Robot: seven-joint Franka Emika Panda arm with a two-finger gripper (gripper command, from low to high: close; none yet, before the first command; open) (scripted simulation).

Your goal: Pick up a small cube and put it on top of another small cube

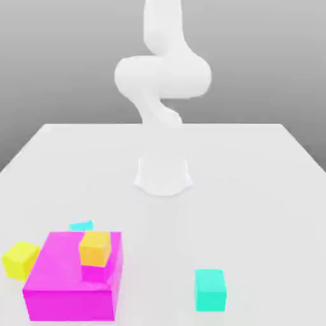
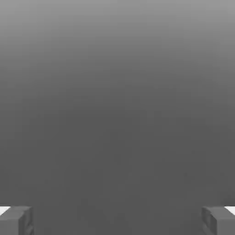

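The small cube (image 1: 20, 259) is plain bright yellow and rests on the white table at the exterior view's near left, just left of a large magenta block (image 1: 73, 280). An orange cube (image 1: 95, 248) sits on top of that block. A teal cube (image 1: 210, 290) stands alone on the table at the near right. In the hand view my gripper (image 2: 117, 220) is open, its two grey fingertips (image 2: 16, 220) far apart with nothing between them and plain grey background beyond.
A second, smaller-looking teal cube (image 1: 81, 225) peeks out behind the magenta block. The white arm (image 1: 162, 76) rises from its base (image 1: 163, 175) at the table's middle. The white table (image 1: 255, 210) stretches wide to the right.
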